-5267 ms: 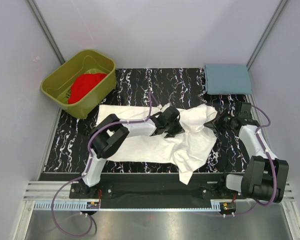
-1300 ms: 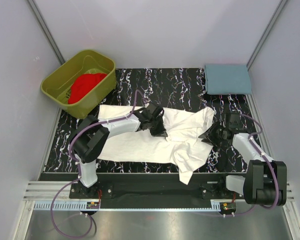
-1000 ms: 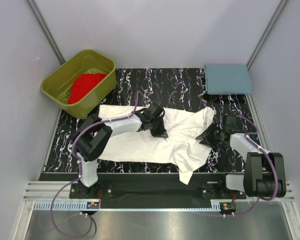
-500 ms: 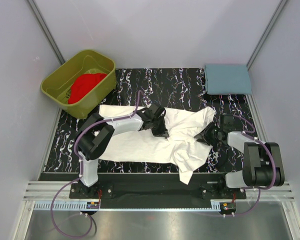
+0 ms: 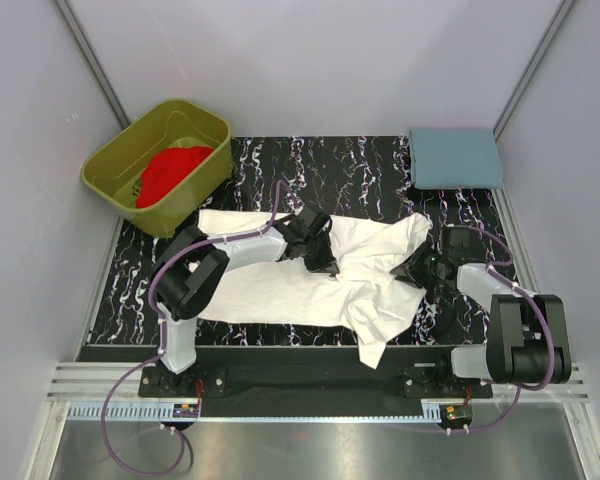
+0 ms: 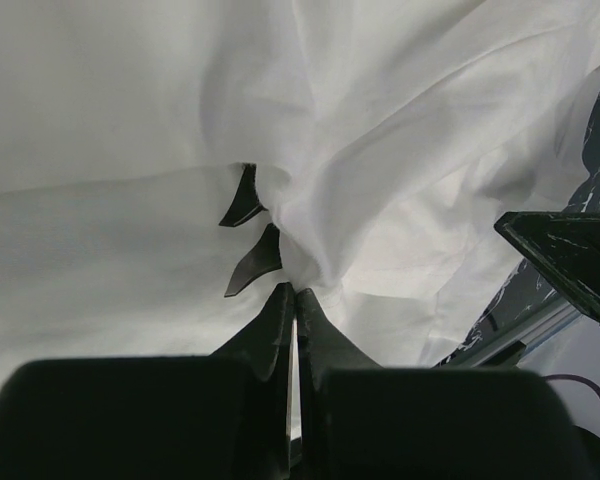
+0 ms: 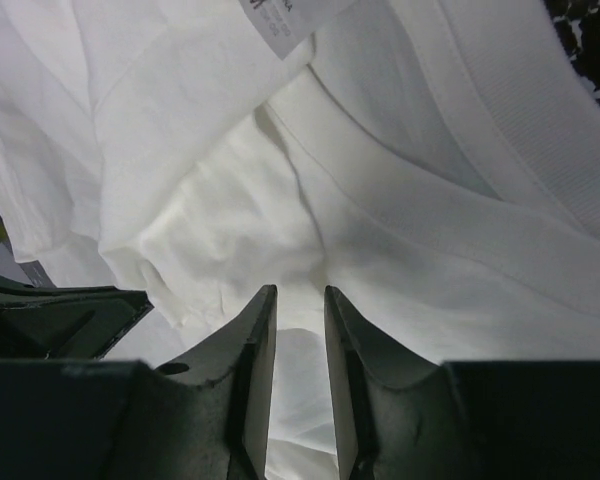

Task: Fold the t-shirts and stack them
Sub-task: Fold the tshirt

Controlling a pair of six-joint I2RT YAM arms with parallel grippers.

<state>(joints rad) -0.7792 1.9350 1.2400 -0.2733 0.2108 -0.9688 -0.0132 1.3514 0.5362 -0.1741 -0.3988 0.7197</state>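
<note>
The white t-shirt [image 5: 280, 290] lies spread and rumpled across the black marbled table [image 5: 360, 165]. My left gripper [image 5: 325, 265] sits on the shirt's middle and is shut on a pinch of its cloth. In the left wrist view, white fabric [image 6: 130, 120] gathers into the closed fingertips [image 6: 292, 290], with small dark marks [image 6: 245, 195] beside the fold. My right gripper [image 5: 412, 270] rests at the shirt's right edge near the collar. In the right wrist view, its jaws [image 7: 300, 290] stand narrowly apart with white cloth [image 7: 430, 200] bulging between them. The red t-shirt [image 5: 170, 172] lies crumpled in the tub.
The olive-green tub [image 5: 110, 165] stands at the back left, just off the table corner. A folded grey-blue cloth [image 5: 455, 158] lies at the back right corner. Grey walls close in on both sides. A white neck label [image 7: 280, 20] shows above the right jaws.
My right gripper has slid left onto the shirt's right edge and its jaws have opened a little. The left gripper has shut on the cloth and moved left.
</note>
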